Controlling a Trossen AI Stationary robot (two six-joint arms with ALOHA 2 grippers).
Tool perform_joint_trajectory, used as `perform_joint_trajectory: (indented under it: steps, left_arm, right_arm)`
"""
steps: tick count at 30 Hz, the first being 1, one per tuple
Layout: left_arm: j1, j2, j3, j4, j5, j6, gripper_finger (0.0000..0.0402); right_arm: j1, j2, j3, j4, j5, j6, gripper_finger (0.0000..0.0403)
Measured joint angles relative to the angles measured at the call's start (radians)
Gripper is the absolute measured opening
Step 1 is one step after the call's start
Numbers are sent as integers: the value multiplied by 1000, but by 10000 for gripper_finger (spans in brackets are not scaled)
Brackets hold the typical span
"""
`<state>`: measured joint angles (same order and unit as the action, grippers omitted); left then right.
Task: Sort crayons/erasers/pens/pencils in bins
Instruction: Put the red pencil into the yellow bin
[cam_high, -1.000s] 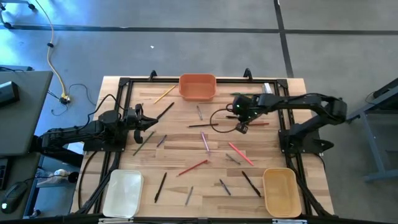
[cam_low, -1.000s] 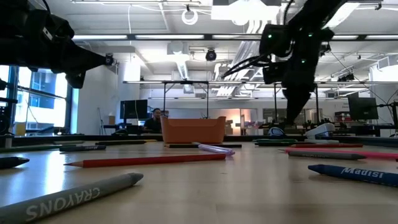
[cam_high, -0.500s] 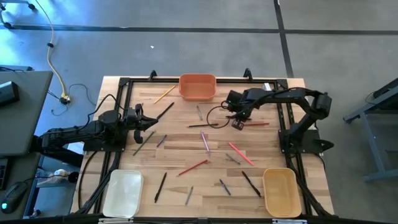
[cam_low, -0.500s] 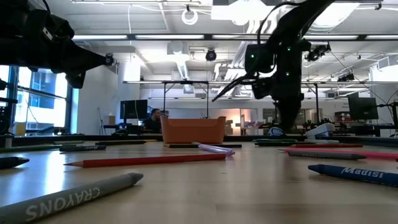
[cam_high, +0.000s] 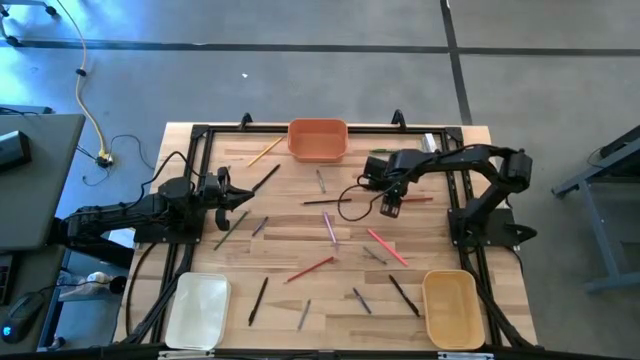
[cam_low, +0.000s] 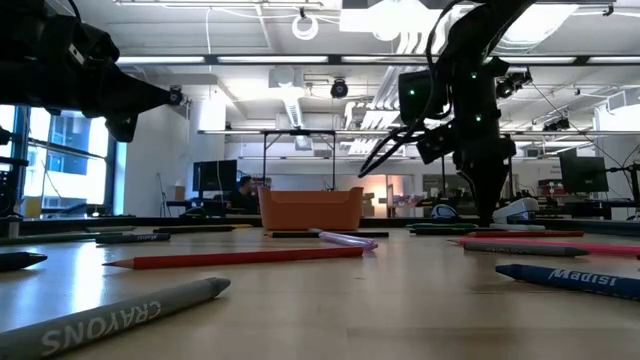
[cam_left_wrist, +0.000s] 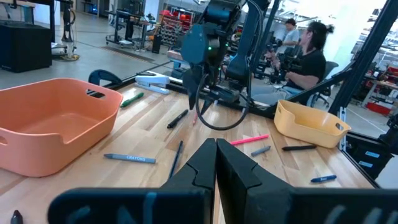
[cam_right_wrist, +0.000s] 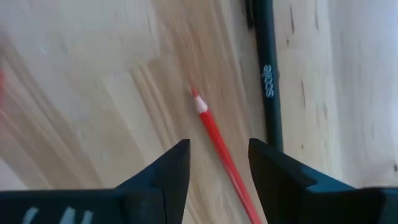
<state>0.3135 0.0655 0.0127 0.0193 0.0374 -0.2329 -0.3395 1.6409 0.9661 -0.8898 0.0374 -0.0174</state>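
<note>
Right gripper (cam_right_wrist: 217, 163), fingers spread, is hovering over a red pencil (cam_right_wrist: 219, 145); off-centre closing risks nudging it against the black pen (cam_right_wrist: 267, 81).

- Table (cam_high: 440, 240) held 3 bins: one (cam_high: 318, 140) at far edge, centre; one (cam_high: 199, 310) at near-left corner; one (cam_high: 449, 308) at near-right corner.
- Sticks (cam_high: 310, 268) lay scattered betw. the bins, mostly mid-table, apart from each other, none seen in a bin.
- Left gripper (cam_high: 222, 189) hung over left side of table, w/ a few sticks just beside it.
- Right gripper (cam_high: 391, 207) pointed down over right-centre, right of far bin, tips straddling a pencil (cam_right_wrist: 219, 146) on the wood.
- A pen (cam_right_wrist: 267, 74) lay just beside that pencil, not touching.
- Person (cam_left_wrist: 309, 61) sat beyond table, behind near-right bin in left wrist view.
</note>
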Motion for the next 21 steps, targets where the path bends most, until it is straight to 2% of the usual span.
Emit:
perform_joint_trajectory:
  steps: [10,21]
  left_arm:
    - [0,0,0,0,0,0,0]
    - [0,0,0,0,0,0,0]
  right_arm:
    - [13,21,0,48,-1,-37,141]
    - [13,105,0,69,-2,-89,128]
